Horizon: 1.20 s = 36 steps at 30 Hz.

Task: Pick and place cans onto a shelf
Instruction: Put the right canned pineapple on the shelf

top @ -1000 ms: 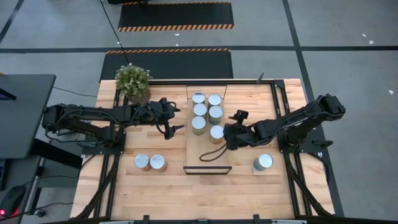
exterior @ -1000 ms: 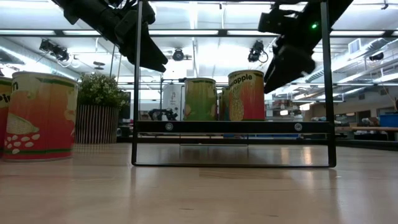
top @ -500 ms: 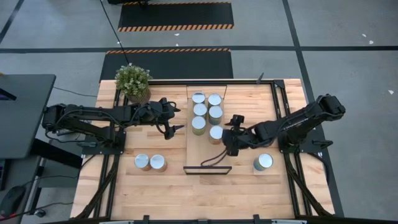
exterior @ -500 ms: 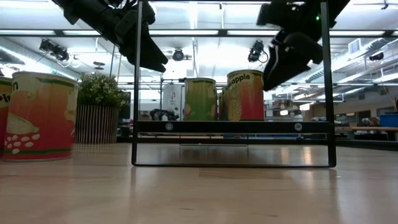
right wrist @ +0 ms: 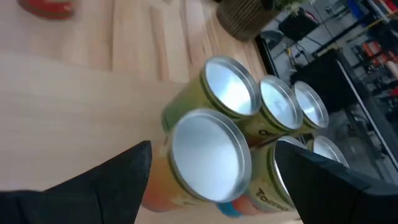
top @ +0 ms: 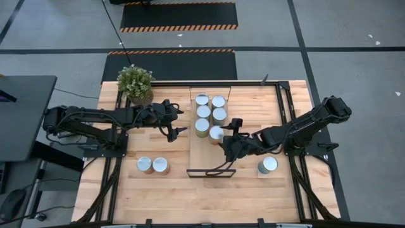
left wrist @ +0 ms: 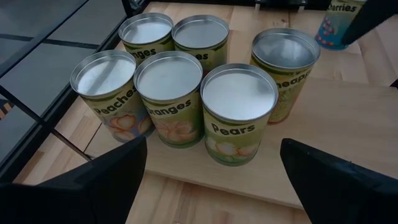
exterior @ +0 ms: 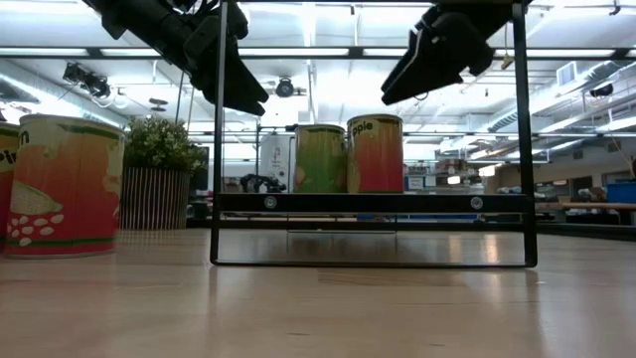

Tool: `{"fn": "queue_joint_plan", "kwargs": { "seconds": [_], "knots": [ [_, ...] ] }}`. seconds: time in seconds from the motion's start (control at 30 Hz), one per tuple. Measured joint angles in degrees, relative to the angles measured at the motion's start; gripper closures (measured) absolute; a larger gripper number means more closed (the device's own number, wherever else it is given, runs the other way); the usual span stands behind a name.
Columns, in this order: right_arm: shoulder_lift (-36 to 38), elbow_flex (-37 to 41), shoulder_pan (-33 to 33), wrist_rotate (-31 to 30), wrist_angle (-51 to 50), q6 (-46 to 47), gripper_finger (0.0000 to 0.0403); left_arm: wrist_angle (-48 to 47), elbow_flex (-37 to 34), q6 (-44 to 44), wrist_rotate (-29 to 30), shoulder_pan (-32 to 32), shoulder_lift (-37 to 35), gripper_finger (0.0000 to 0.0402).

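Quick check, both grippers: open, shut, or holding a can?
Left gripper: open, empty, hovering beside the shelf.
Right gripper: open, empty, just above the nearest can on the shelf.

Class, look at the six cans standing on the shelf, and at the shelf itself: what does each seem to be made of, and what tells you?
Cans: probably metal, with dull silvery lids and raised rims; the sides carry printed, likely paper, labels. Shelf: pale board with visible grain, apparently unpainted wood; its end frame is thin, dark and straight, likely painted metal.
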<state>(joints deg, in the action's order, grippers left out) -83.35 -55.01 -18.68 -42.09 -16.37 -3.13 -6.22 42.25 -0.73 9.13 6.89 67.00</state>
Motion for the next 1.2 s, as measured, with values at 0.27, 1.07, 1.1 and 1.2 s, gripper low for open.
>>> {"fn": "queue_joint_plan", "kwargs": {
  "seconds": [0.27,1.07,1.1,1.2],
  "knots": [
    [0.0,-1.48,-1.04,3.17,-0.04,2.04,0.0055,0.02,-0.01,-0.01,0.0,0.0,0.0,0.0027],
    [-4.63,-5.09,8.78,8.61,-3.96,2.19,0.0055,0.44,-0.03,0.31,0.0,-0.01,0.0,0.0027],
    [-4.77,-5.09,9.09,8.78,-3.57,2.36,0.0055,0.33,-0.03,0.29,0.0,-0.01,0.01,0.0027],
    [-4.76,-5.09,9.47,8.91,-2.0,1.91,0.0055,0.28,-0.03,0.27,0.0,-0.01,0.0,0.0027]
  ]
}}
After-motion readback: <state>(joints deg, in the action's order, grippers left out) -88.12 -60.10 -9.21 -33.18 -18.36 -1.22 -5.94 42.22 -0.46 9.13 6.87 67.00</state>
